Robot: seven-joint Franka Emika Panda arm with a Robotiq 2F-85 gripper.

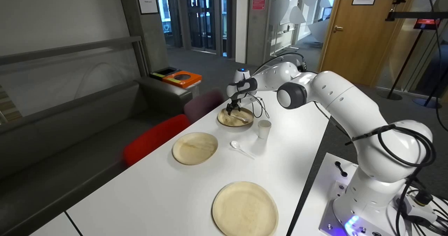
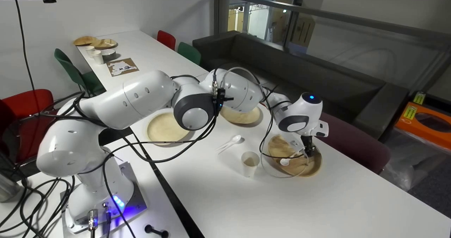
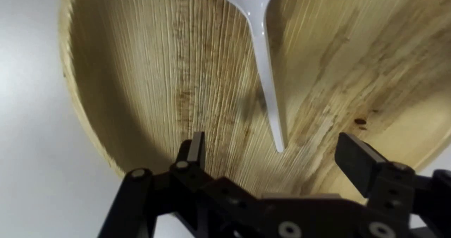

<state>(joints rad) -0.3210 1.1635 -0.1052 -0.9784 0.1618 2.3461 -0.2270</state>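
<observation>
Hanging spread, the tool (image 3: 270,141) frames the handle tip of a white spoon (image 3: 263,54) in the wrist view. The spoon lies in a wooden plate (image 3: 148,72) on the desk (image 3: 28,142), roughly square to the fingers' line, bowl away.

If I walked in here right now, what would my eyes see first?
Probably the big white robot arm, stretched out over the white table. At its end, the open black gripper hangs over a wood-colored plate with a white spoon in it. Next, maybe, a bright red chair between the table and the gray sofa.
</observation>
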